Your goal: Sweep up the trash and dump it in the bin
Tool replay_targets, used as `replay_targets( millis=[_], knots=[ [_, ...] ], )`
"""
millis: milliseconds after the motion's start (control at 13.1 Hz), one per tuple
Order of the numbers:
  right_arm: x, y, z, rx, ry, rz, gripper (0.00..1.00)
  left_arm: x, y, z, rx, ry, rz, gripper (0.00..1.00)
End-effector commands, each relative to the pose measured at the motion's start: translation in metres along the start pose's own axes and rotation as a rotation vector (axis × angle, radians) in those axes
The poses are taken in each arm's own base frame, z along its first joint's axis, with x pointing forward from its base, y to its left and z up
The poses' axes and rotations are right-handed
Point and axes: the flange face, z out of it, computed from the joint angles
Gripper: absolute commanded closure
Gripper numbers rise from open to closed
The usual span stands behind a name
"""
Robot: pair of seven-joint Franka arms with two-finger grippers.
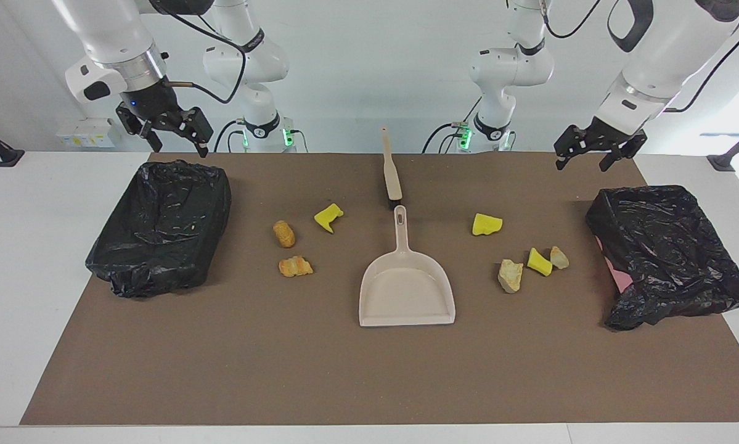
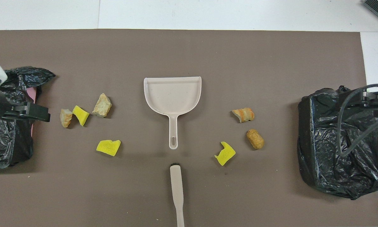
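Note:
Several pieces of trash lie on the brown mat (image 1: 369,370). Yellow chunks (image 1: 328,217) (image 1: 486,224) (image 1: 539,261) and tan lumps (image 1: 284,234) (image 1: 295,266) (image 1: 510,275) (image 1: 559,257) flank the beige dustpan (image 1: 406,290) (image 2: 173,94). The beige brush (image 1: 391,166) (image 2: 177,189) lies just nearer the robots than the pan's handle. A black-bagged bin (image 1: 159,225) (image 2: 340,148) stands at the right arm's end, another bin (image 1: 665,253) (image 2: 6,138) at the left arm's end. My left gripper (image 1: 582,161) (image 2: 34,113) hangs open and empty above that bin's inner edge. My right gripper (image 1: 181,145) (image 2: 376,101), open and empty, is raised over its bin.
White table (image 1: 30,259) borders the mat on three sides. A pink bin wall (image 1: 619,277) shows under the bag at the left arm's end. A wide strip of bare mat lies farther from the robots than the dustpan.

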Motion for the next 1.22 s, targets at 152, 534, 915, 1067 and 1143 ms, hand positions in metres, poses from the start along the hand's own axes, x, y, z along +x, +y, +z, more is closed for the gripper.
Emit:
replay_targets(
  millis=[152,534,915,1067,1143],
  knots=[
    [-0.008,0.003,0.002,0.012,-0.011,-0.036,0.0,-0.023,0.039,0.058,-0.006,0.019,0.027,0.0],
    [-0.018,-0.031,0.015,0.008,0.012,-0.09,0.0,-0.05,0.057,0.126,-0.006,0.06,0.069,0.0],
    [-0.012,-0.128,0.069,0.009,0.044,-0.2,0.0,-0.079,0.125,0.193,-0.017,0.105,0.044,0.0],
    [-0.014,-0.177,0.101,0.01,0.027,-0.166,0.0,-0.098,0.155,0.21,-0.021,0.105,0.032,0.0],
    [-0.018,-0.202,0.119,0.006,0.017,-0.172,0.0,-0.109,0.17,0.215,-0.027,0.116,0.017,0.0]
  ],
)
